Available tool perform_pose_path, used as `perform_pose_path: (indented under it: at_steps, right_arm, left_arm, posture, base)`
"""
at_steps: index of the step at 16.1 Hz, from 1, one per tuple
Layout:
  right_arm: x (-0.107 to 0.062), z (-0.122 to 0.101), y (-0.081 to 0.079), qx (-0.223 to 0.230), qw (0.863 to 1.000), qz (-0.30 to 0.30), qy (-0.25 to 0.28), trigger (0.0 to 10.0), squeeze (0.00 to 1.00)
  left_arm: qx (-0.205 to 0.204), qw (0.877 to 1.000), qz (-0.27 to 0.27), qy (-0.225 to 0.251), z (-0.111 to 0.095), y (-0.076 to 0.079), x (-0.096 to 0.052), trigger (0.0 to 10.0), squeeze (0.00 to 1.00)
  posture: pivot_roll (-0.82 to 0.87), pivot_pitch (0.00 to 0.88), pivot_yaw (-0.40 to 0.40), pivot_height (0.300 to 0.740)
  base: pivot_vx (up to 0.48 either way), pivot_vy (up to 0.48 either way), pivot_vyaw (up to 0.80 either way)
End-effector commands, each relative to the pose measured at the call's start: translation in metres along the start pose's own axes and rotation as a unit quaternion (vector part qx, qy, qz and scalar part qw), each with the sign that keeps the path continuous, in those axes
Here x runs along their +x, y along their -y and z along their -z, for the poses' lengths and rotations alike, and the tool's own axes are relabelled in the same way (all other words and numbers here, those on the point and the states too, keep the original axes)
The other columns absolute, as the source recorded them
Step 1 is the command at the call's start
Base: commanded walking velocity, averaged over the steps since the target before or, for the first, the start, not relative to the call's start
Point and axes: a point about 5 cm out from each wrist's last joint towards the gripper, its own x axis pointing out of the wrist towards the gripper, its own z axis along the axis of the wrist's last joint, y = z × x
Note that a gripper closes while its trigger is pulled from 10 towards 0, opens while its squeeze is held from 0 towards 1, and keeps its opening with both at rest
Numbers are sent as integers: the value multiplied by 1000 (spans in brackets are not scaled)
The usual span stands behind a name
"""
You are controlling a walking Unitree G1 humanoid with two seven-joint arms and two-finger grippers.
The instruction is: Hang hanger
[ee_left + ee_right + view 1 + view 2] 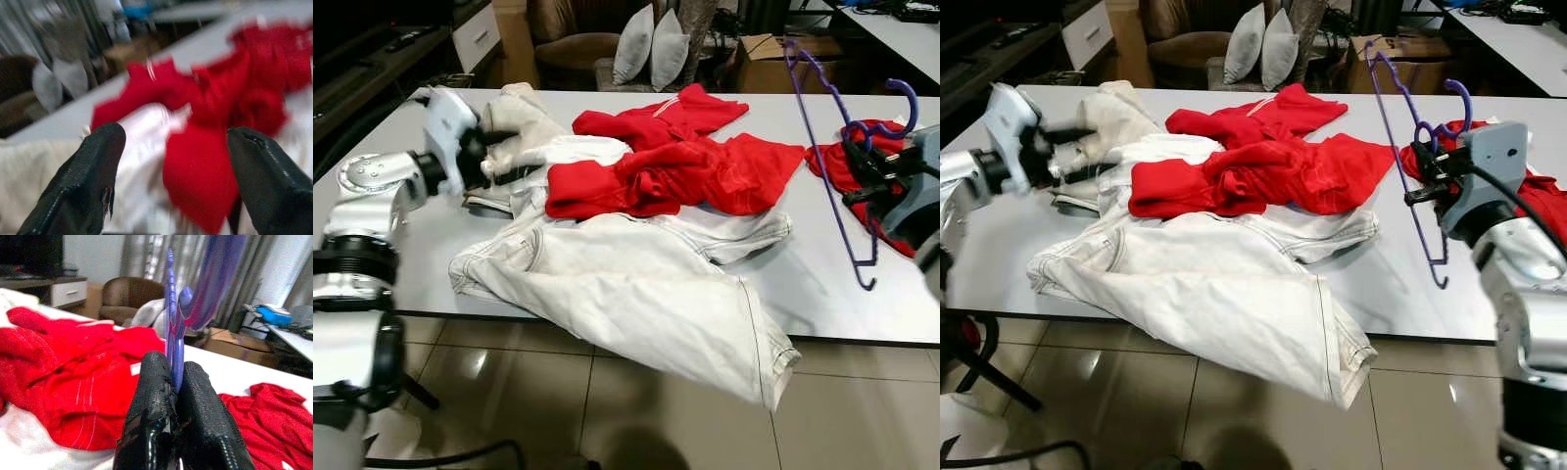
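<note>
On the white counter point(862, 284), the left gripper point(514, 157) hovers with fingers spread over the cream garment point(636, 284), just left of the red garment point(675, 162). Right of the red garment, the right gripper point(1427, 174) is clamped on the purple hanger point(1400, 147), held upright above the counter. Beyond the red garment stand an armchair point(573, 49), two pillows point(651, 44) and a cardboard box point(764, 61) on a tiled floor point(862, 411).

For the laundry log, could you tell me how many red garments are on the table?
2: a red garment crumpled mid-table on the white clothes, another at the right edge behind the right gripper. More may be hidden.
</note>
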Motion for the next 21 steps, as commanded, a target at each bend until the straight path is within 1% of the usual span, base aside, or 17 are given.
perform_pose_path:
  at_steps: [1,2,3,4,5,6,7,8,9,10,12,13,15,16,18,19,21]
  right_arm:
    - [-2,-9,-1,0,1000,18,16,10000,0]
    - [-4,-8,-14,11,1000,18,13,10000,0]
    - [-9,-5,-31,22,1000,9,9,10000,0]
    - [-13,0,-42,25,999,19,8,10000,0]
    - [-15,4,-50,34,999,5,-4,10000,0]
    - [-20,12,-62,42,999,-22,-20,10000,0]
    - [-22,16,-66,40,999,-10,-27,10000,0]
    - [-24,20,-68,50,998,10,-36,10000,0]
    - [-27,24,-70,60,997,27,-45,10000,0]
    - [-29,27,-71,62,996,37,-49,10000,0]
    - [-33,37,-72,77,993,62,-65,10000,0]
    - [-33,43,-77,60,995,53,-67,10000,0]
    - [-29,46,-82,60,995,50,-65,10000,0]
    - [-30,48,-84,57,994,53,-71,10000,0]
    - [-35,51,-87,67,993,61,-80,10000,0]
    - [-41,55,-88,71,992,67,-84,10000,0]
    - [-45,59,-89,68,991,74,-87,10000,0]
  left_arm:
    - [-29,998,-28,42,-5,1,3,10000,1000]
    - [-76,992,-54,81,-1,14,14,10000,1000]
    - [-99,986,-82,106,6,33,21,10000,1000]
    - [-112,982,-114,102,15,47,22,10000,1000]
    - [-110,982,-124,93,20,55,22,10000,1000]
    - [-102,981,-147,79,28,70,22,10000,1000]
    - [-107,980,-153,74,31,83,22,10000,1000]
    - [-118,978,-159,69,36,96,23,10000,976]
    - [-120,976,-169,62,40,104,22,10000,965]
    - [-117,976,-176,57,41,107,20,10000,965]
    - [-112,973,-200,36,46,120,14,10000,953]
    - [-104,972,-212,15,54,126,9,10000,941]
    - [-110,968,-224,9,56,127,6,10000,925]
    - [-105,969,-222,2,56,127,4,10000,902]
    - [-95,973,-212,-12,60,131,4,10000,894]
    - [-101,973,-209,-15,62,135,7,10000,890]
    - [-107,974,-200,-20,65,141,12,10000,894]
  posture:
    - [-165,0,70,740]
    - [-155,0,69,740]
    - [-156,0,69,740]
    - [-163,0,71,740]
    - [-179,0,75,740]
    - [-198,0,79,740]
    - [-206,0,72,740]
    - [-196,0,46,740]
    - [-190,0,34,740]
    - [-190,0,34,740]
    - [-155,0,12,740]
    - [-142,0,11,740]
    - [-130,0,10,740]
    - [-137,0,16,740]
    - [-151,0,27,740]
    - [-156,0,30,740]
    - [-183,0,42,740]
  base:
    - [0,0,0]
    - [0,0,0]
    - [0,0,0]
    - [0,0,0]
    - [0,0,0]
    - [0,0,0]
    - [0,-311,0]
    - [0,-382,0]
    - [0,-398,0]
    - [0,-409,0]
    - [0,-431,0]
    - [0,-439,0]
    - [0,-439,0]
    - [0,-442,0]
    - [0,-441,0]
    - [0,-439,0]
    - [0,-439,0]
